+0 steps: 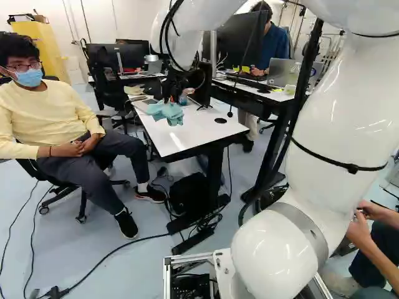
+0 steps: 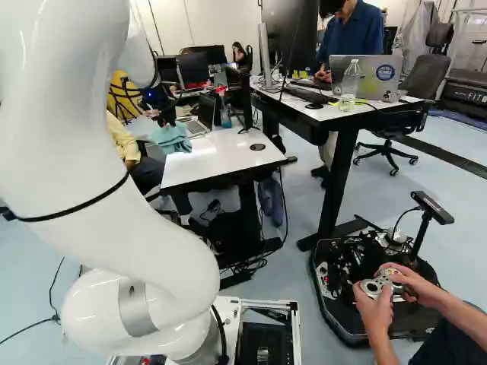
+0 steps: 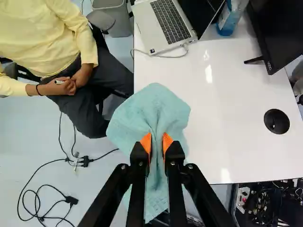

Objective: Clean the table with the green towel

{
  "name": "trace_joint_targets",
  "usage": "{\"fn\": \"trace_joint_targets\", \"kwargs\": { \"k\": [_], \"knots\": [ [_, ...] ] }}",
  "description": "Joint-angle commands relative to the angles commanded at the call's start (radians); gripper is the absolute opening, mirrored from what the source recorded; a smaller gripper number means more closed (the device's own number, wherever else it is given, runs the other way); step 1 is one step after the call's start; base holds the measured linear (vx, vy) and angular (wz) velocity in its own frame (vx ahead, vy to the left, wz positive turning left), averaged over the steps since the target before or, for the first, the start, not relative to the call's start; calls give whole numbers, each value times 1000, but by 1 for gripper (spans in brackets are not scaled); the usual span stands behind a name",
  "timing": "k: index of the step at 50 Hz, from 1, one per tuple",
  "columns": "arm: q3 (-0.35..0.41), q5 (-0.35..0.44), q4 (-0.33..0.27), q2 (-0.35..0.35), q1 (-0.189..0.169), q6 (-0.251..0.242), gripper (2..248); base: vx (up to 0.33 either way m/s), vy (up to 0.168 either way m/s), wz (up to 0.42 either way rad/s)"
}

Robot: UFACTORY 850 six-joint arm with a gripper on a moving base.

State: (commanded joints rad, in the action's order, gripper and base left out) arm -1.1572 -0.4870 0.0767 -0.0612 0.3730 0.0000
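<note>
In the left base view my gripper (image 1: 171,93) is over the left part of the white table (image 1: 202,132), with the green towel (image 1: 167,112) hanging beneath it. The wrist view has the gripper (image 3: 157,142) shut on the towel (image 3: 154,106), its orange pads pinching a fold from two sides. The cloth spreads out ahead of and below the fingers, across the table's edge beside the seated person. Whether it touches the tabletop (image 3: 222,109) I cannot tell.
On the table stand an open laptop (image 3: 168,26), a blue spray bottle (image 3: 228,19) and a monitor (image 3: 279,28). A person sits close beside the table's edge. Another desk (image 2: 373,112) is behind. Cables (image 3: 40,194) lie on the floor.
</note>
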Motion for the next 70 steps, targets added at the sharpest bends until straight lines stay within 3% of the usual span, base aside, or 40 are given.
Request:
{"fn": "trace_joint_targets", "kwargs": {
  "k": [70],
  "knots": [
    [2, 0, 0, 2, 0, 0, 51, 0, 0, 0]
  ]
}}
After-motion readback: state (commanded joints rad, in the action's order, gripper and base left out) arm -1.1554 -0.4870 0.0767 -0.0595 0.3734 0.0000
